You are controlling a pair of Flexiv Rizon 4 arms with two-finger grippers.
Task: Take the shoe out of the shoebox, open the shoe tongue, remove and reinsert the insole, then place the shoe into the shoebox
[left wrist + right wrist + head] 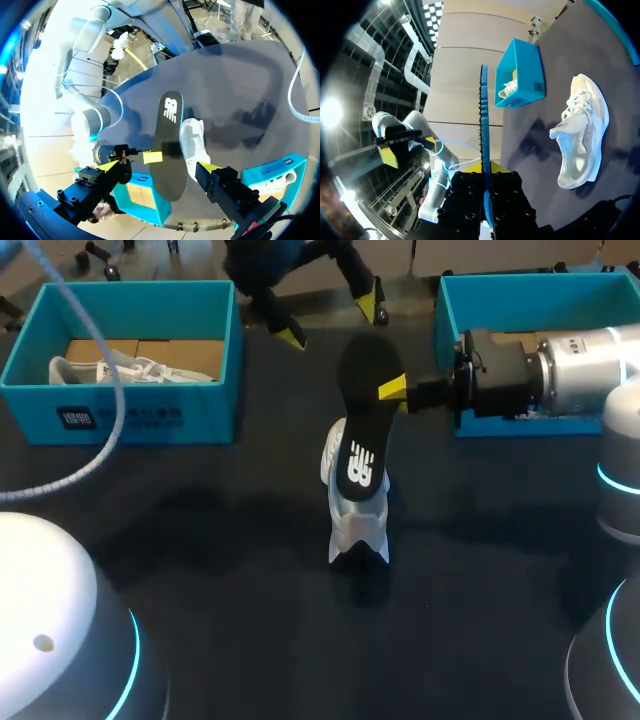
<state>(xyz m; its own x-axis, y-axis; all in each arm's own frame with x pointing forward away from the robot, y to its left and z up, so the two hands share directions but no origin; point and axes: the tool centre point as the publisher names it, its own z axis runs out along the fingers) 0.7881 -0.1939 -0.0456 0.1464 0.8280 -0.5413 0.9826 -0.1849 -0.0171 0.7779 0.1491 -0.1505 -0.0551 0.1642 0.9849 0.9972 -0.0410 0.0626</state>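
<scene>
Here, the right gripper [395,390] is clamping the black insole [362,430], holding it roughly level above the white sneaker [355,525]. At the insole's twelve o'clock, the left gripper [335,323] is hanging with its fingers wide apart and empty.

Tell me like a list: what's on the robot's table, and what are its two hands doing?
Right hand: shut on the flat black insole, held up off the table
Left hand: open, holding nothing
White lace-up sneaker: on the dark table, outside both boxes
Left blue cardboard shoebox: second white sneaker inside
Right blue cardboard shoebox: behind the right hand
</scene>
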